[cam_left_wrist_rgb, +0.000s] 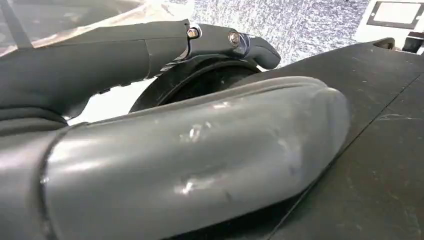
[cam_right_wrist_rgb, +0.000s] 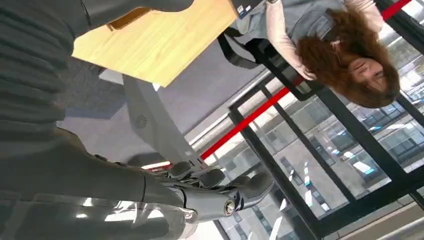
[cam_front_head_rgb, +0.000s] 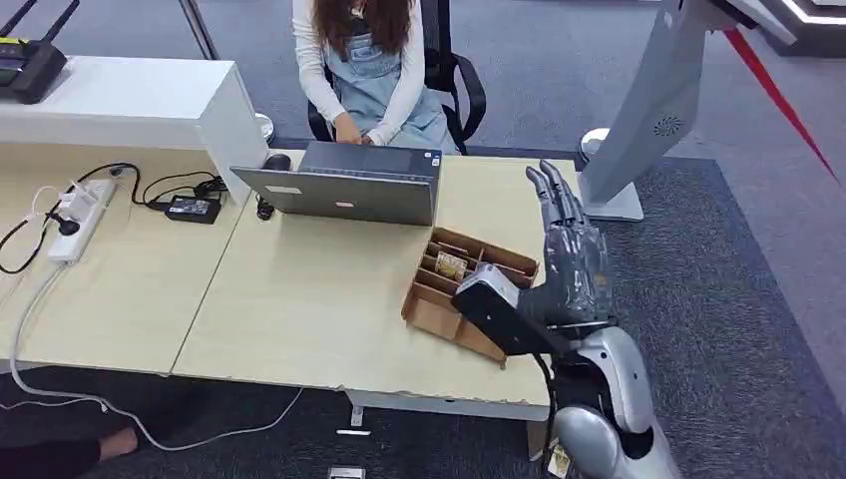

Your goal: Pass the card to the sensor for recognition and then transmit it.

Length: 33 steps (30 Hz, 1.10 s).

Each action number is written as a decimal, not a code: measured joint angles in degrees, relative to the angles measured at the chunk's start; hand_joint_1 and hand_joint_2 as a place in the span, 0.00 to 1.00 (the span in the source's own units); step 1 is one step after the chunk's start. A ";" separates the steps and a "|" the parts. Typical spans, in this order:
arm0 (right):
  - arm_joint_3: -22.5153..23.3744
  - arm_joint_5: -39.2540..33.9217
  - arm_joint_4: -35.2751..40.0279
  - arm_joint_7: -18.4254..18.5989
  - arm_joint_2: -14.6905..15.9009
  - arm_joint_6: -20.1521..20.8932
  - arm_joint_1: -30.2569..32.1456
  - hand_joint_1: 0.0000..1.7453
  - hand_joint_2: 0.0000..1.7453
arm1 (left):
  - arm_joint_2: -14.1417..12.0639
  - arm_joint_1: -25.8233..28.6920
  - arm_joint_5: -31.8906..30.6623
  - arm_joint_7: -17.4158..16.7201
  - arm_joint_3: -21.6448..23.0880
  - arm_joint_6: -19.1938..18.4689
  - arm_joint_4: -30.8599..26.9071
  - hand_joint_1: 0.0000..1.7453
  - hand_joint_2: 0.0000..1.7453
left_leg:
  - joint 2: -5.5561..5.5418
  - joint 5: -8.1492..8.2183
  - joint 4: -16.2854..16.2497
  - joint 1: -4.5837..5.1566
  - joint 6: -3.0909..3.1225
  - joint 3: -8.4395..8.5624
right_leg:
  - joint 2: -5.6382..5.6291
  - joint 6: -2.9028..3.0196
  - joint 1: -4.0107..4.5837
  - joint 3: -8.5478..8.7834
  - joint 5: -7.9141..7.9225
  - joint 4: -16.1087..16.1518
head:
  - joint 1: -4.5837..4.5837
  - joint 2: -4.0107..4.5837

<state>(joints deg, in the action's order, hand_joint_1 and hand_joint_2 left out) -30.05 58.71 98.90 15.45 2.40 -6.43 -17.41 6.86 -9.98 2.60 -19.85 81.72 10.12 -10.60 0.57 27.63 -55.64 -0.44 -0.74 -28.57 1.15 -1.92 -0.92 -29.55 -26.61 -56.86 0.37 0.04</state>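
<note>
Your right robot hand (cam_front_head_rgb: 567,261) hovers empty with fingers straight beside the wooden box (cam_front_head_rgb: 469,289) on the table (cam_front_head_rgb: 299,299), a card (cam_front_head_rgb: 450,265) upright in its slot, so a skewed reach could tip that box.

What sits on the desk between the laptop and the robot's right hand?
In the head view, the brown divided box with a card in it lies between the laptop and the right hand.

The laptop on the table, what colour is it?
Grey laptop, best seen in the head view.
</note>
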 joint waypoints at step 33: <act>-4.37 11.15 -3.58 -0.26 0.20 3.80 -2.04 0.00 1.00 | 0.02 0.00 -1.33 0.02 -0.48 0.41 0.00 0.00 0.00 | -0.01 0.00 0.01 0.00 0.00 -0.04 | 0.01 0.00 0.00 0.00 0.00 0.00 | 0.00 0.00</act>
<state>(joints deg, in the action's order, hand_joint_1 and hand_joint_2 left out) -34.42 69.86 95.32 15.19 2.60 -2.62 -19.45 6.88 -9.98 1.27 -19.82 81.24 10.53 -10.60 0.57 27.63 -55.63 -0.44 -0.74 -28.60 1.17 -1.92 -0.92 -29.55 -26.62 -56.86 0.37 0.04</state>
